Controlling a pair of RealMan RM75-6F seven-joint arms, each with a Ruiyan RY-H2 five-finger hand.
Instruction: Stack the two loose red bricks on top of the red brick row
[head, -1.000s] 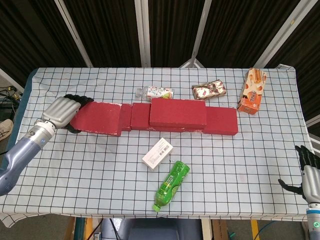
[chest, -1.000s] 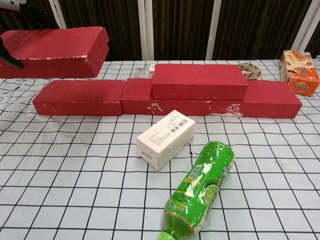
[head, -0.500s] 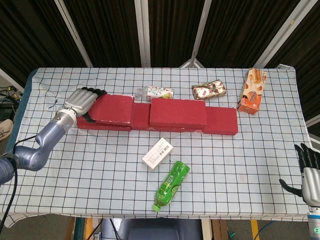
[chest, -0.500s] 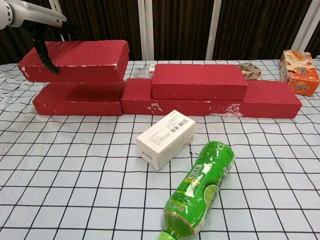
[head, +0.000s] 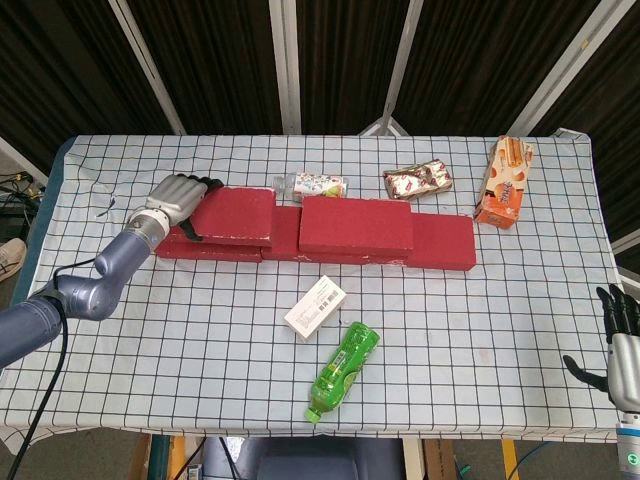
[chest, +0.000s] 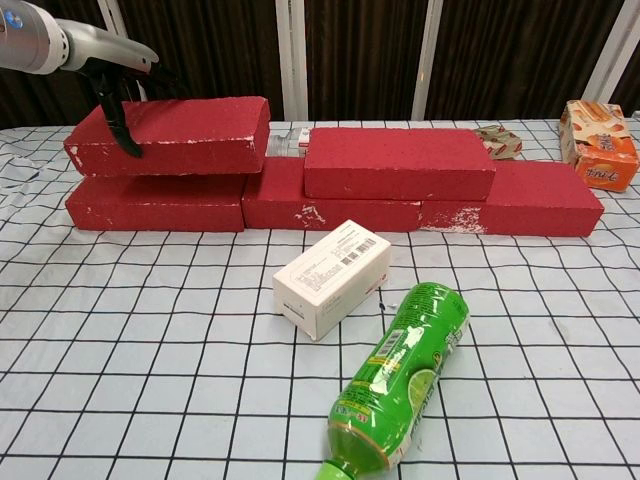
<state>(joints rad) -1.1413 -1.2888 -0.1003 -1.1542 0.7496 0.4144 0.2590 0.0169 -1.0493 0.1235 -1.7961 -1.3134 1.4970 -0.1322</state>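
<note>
Since a second ago the left hand (head: 180, 195) has carried the second loose brick (chest: 170, 135) from mid-air, out past the row's left end, rightward and down; it now sits on the red brick row (chest: 330, 200), or very nearly. Hard to tell from the chest view whether it's fully seated.

Positions:
- second loose brick: on top of the row's left end, long axis parallel with the row, overhanging onto the middle bottom brick, right end just short of the first stacked brick (head: 355, 223) with a small gap between.
- first stacked brick: already on the row, centre-right.
- left hand: clamped on the left end of the second loose brick, thumb down its front face, fingers behind at its back edge. The brick lies to the right of the hand.
- right hand (head: 622, 345): at the bench's near right corner, well apart from the bricks, fingers spread, holding nothing.

Key relation for the next move: the left hand is the only one near, and it is on the brick's outer end, so the fingers can come off to the left without touching the neighbour. My read is that the task is almost done; what's left is letting go and checking that the brick stays flat.

Clutter, not in the way: white box (chest: 331, 276), green bottle (chest: 400, 372), orange carton (head: 504, 182).
</note>
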